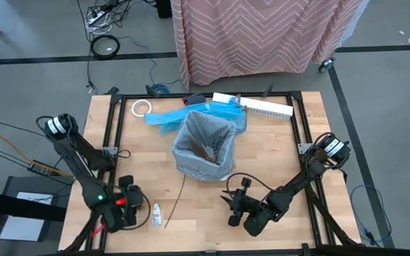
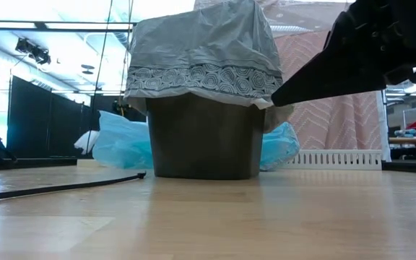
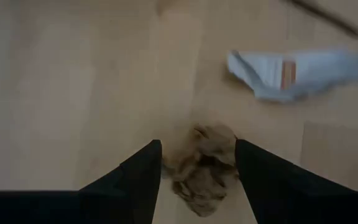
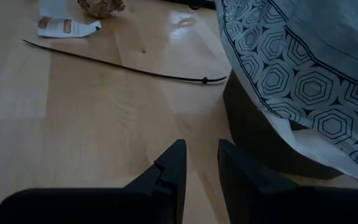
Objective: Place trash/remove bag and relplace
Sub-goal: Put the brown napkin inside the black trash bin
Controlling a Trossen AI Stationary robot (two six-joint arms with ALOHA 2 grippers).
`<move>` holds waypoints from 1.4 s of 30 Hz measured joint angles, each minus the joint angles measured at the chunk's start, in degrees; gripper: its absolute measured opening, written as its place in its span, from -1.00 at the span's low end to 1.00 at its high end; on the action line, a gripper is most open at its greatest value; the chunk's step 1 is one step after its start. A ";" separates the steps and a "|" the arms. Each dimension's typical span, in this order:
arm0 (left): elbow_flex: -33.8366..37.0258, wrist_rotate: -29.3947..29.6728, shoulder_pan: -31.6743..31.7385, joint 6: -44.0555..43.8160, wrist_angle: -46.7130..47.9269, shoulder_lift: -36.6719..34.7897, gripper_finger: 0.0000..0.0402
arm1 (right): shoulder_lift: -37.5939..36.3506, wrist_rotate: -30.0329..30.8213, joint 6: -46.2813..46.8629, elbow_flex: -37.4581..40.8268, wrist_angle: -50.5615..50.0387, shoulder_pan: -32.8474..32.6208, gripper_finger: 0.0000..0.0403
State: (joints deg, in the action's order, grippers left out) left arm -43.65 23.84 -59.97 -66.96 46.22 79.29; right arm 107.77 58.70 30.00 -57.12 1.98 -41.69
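Your left gripper [image 3: 197, 165] sits low over the near left part of the light wooden table [image 1: 276, 153], its two dark fingers [image 3: 135, 180] spread wide with a crumpled brown paper wad [image 3: 204, 168] lying on the wood between them; neither finger visibly presses it, so nothing is gripped. Just beside that wad lies a small white wrapper with an orange-brown print [image 3: 291, 71], and from above you see the same wrapper [image 1: 156, 213] right next to the gripper. A thin dark stick [image 1: 175, 203] lies on the table between that wrapper and the bin.

The dark round bin [image 2: 202, 144] stands near the middle of the table, lined with the thin grey translucent plastic bag [image 1: 203, 146], whose patterned edge [image 2: 204, 79] is folded down over the rim. Brown scraps [image 1: 206, 151] rest inside it. A bright blue plastic bag [image 1: 184, 114] lies behind the bin, touching it, with a white tape roll [image 1: 142, 107] to its left and a long white slotted strip [image 1: 265, 107] to its right (both along the far edge).

Your right gripper [image 4: 201, 165] is near the table's front, just beside the bin on its near right, fingers close together with a narrow gap and nothing held between them
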 joint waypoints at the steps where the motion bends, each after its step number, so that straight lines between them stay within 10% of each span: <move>1: 0.06 -0.83 -0.13 0.60 -0.76 1.05 0.06 | 0.00 0.00 -0.02 0.00 0.02 0.02 -0.61; 11: -0.19 -1.21 -0.45 0.47 -5.45 11.78 0.02 | 0.00 -0.39 -0.04 0.02 0.04 0.20 -0.59; 20: -1.01 -1.51 -0.47 -2.51 -5.17 13.50 -0.88 | -0.02 -0.30 0.44 0.02 0.07 0.66 -0.62; 27: -7.89 0.33 1.76 -2.68 3.83 13.79 -0.94 | -0.04 -0.09 0.48 0.02 0.07 1.10 -0.64; 42: -35.01 32.51 11.29 11.10 30.63 13.77 -0.95 | -0.04 -0.39 0.48 0.02 0.04 1.40 -0.70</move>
State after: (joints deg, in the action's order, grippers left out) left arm -78.66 56.35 -48.68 -55.86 76.85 93.06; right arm 107.72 58.30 30.48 -57.10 2.02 -40.29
